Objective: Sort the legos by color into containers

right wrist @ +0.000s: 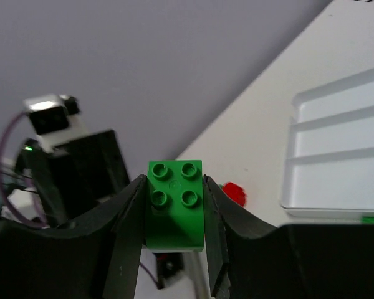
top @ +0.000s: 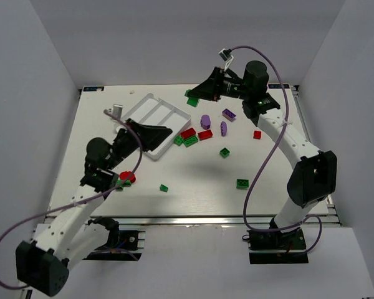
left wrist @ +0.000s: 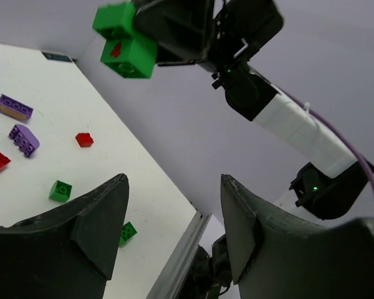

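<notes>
My right gripper (top: 196, 93) is shut on a green four-stud brick (right wrist: 174, 199), held in the air above the table's far edge; the brick also shows in the top view (top: 191, 101) and in the left wrist view (left wrist: 121, 40). My left gripper (top: 159, 136) is open and empty over the near right corner of the white three-compartment tray (top: 151, 104). In the right wrist view the tray (right wrist: 336, 149) looks empty. Loose red (top: 187, 132), green (top: 190, 141) and purple (top: 206, 119) bricks lie right of the tray.
More bricks lie scattered: purple (top: 229, 114), red (top: 257, 134), green (top: 224, 152), green (top: 243, 183), green (top: 164, 187). A round red piece (top: 128, 177) lies by my left arm. The small white upright part (top: 116, 111) left of the tray is my left arm's wrist camera. Grey walls enclose the table.
</notes>
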You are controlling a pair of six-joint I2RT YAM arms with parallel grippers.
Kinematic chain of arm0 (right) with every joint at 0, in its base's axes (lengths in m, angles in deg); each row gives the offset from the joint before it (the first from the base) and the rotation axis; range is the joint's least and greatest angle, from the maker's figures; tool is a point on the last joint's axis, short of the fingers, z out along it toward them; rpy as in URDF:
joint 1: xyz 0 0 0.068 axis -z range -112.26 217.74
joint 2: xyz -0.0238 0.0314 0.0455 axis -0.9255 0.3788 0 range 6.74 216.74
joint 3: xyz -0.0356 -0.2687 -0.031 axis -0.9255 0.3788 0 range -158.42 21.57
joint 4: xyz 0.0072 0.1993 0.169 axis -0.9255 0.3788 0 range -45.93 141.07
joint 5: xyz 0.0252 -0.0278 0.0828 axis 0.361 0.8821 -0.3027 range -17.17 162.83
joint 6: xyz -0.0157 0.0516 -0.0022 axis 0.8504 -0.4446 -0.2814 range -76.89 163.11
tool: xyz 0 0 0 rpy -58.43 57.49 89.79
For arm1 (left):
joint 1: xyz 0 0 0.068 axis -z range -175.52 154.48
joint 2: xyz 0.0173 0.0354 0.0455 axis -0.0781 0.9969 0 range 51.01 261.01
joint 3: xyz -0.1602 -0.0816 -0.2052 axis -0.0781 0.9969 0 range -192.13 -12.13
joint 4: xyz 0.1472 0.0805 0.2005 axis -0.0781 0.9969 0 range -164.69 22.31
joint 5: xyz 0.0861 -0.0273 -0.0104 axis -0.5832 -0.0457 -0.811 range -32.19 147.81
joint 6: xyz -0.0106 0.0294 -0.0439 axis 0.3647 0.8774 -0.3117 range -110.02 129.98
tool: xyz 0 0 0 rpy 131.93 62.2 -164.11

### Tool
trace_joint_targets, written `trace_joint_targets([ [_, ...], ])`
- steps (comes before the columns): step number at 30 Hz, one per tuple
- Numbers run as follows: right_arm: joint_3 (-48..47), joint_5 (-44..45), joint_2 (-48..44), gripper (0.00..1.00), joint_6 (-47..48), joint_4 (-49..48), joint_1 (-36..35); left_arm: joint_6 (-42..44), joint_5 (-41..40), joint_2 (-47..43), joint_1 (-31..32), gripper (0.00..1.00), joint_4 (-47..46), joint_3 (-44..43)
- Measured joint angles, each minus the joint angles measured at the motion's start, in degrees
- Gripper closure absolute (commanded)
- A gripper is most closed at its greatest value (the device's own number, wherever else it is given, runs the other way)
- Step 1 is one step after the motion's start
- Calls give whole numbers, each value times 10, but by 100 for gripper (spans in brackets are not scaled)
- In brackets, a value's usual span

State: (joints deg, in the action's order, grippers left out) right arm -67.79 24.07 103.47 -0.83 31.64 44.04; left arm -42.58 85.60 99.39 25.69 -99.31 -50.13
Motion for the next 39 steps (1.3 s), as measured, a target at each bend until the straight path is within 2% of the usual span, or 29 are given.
trace_joint_targets([
  [6,26,-5,0,100,-140,-96,-1,16,-22,116,46,29,-59,-23],
  [14,66,-10,-4,100,-199,-143,-1,-1,-22,216,54,28,-149,-76],
  [23,92,-21,-5,100,-215,-171,-1,-42,-5,244,56,27,-223,-83],
  [39,96,-24,-13,100,-228,-209,-11,-54,-1,261,57,26,-238,-83],
])
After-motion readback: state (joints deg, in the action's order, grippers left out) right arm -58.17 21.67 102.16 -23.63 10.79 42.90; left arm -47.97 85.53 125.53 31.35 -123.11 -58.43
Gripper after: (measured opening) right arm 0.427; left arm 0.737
